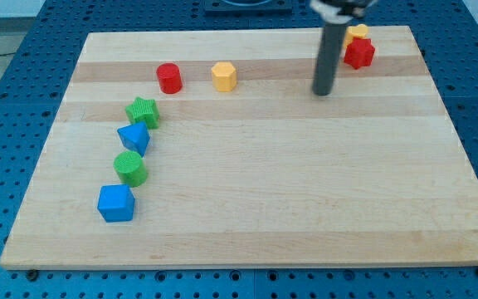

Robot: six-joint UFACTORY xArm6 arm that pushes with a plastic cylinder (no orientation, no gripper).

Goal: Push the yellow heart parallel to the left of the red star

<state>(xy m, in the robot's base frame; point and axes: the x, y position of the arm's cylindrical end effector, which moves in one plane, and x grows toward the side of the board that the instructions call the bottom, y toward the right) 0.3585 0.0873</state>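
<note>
From the single camera view, your dark rod's tip (323,92) rests on the pale wooden board (247,199) at about seven o'clock from the red plastic star (358,54), apart from it, while the yellow plastic heart (356,34) sits touching the star's twelve o'clock edge near the board's top right. There is no pincer on this rig, so nothing is clenched or released; the approach step looks to be in hand. Next you would likely need to circle to the heart's far side and sweep it round to the star's nine o'clock.

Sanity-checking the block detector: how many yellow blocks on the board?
2. A yellow hexagon at the view's top, right of the red cylinder; a yellow block top right, touching the red star, partly hidden by the rod.
</note>
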